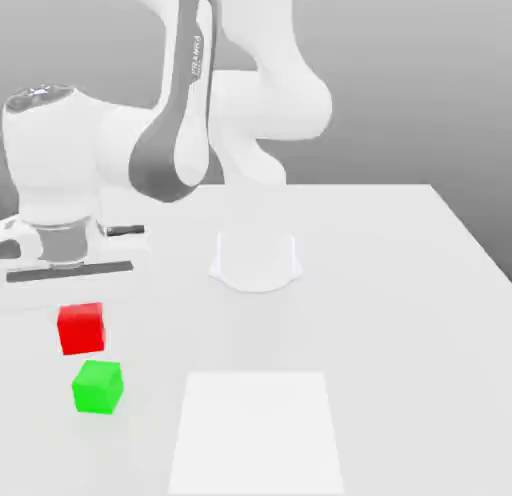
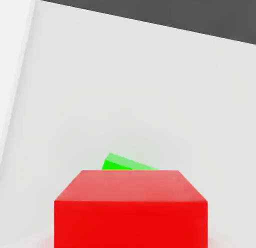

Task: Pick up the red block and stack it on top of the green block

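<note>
**Red Cube Hung in the Gripper Above the Desk, Green Cube Beside It**

While the white Franka arm (image 1: 215, 104) leaned out toward the exterior view's left, the small, matte, bright red cube (image 1: 81, 328) sat just below the flat dark bar of the hand (image 1: 70, 271). The gripper's fingers were closed only as far as the red cube let them, and the hand view, with the red cube (image 2: 131, 209) looming large and square right under the camera, suggested it was pinched between them; the fingers themselves I could not make out in either picture.

Close by, toward the near edge of the pale grey desk (image 1: 400, 284), stood the small, matte, bright green cube (image 1: 98, 387), a little to the exterior view's right of the red one. The two appeared apart, with a narrow gap showing between them. From the hand view, a sliver of the green cube (image 2: 122, 163) peeked out past the red cube's far top edge, turned at an angle to it.

A lighter white rectangular patch (image 1: 258, 434) lay flat on the desk, well to the exterior view's right of both cubes. The arm's round white base (image 1: 256, 262) rested further back.
</note>
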Controlling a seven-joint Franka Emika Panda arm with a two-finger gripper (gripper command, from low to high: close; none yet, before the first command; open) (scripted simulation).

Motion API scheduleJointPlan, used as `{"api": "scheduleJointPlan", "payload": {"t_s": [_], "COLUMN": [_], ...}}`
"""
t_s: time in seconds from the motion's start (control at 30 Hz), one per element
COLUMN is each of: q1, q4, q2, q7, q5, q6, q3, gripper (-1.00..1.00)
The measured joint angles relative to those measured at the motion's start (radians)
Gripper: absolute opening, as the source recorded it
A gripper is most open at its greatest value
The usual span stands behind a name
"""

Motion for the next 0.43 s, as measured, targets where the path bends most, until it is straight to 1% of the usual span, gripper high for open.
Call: {"api": "scheduleJointPlan", "payload": {"t_s": [0.33, 0.37, 0.43], "q1": [-0.016, -0.020, -0.020], "q4": [-0.008, -0.011, -0.011], "q2": [0.137, 0.153, 0.153], "q7": [-0.080, -0.090, -0.090], "q5": [0.112, 0.126, 0.126], "q6": [0.128, 0.143, 0.143], "q3": [0.034, 0.040, 0.040], "gripper": [-1.00, 1.00, 1.00]}}
